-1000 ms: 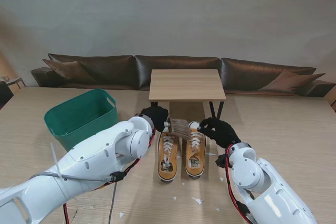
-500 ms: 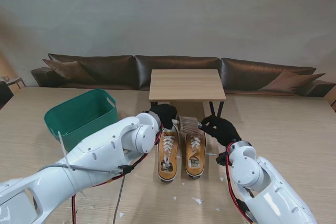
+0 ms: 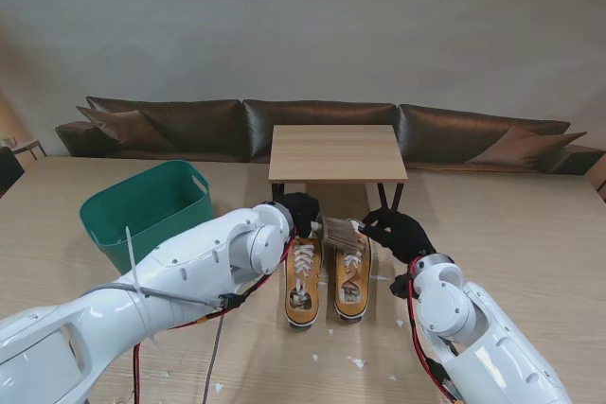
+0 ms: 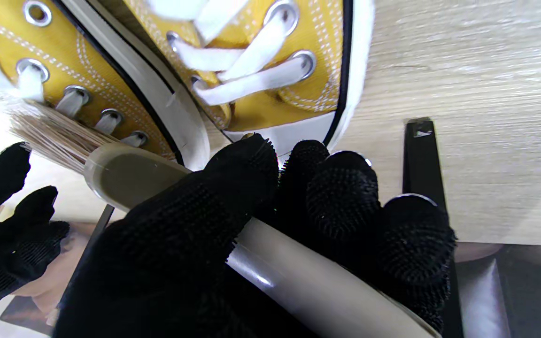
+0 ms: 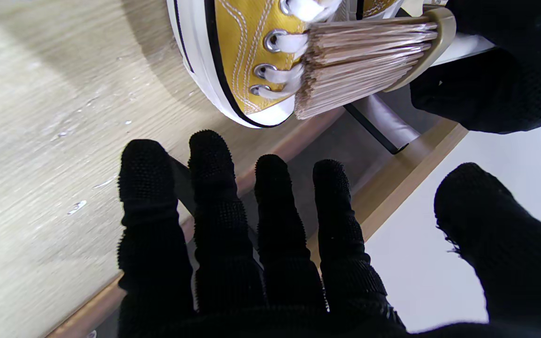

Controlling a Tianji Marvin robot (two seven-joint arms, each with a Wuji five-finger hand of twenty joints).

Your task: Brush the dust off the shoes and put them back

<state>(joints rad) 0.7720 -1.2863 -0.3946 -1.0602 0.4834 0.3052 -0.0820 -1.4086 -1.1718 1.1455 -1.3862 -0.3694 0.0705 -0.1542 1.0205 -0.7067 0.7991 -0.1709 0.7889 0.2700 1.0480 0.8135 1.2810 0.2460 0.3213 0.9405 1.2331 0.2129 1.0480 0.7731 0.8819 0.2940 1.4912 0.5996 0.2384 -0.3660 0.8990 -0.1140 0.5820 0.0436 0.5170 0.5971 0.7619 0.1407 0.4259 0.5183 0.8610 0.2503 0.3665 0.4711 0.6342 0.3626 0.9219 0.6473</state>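
Stand view, our left hand [image 3: 301, 210] gripping the brush [image 3: 343, 234], bristles on the right shoe [image 3: 351, 272], our right hand [image 3: 396, 232] empty, fingers spread.

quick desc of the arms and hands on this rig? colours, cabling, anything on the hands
Both arms are glossy white shells with rounded joint housings. Red and black cables run outside them near the wrist joints; a white cable tie sticks up from the left forearm. The left hand and right hand wear black knit gloves with a nubbed, grippy texture on the fingers.
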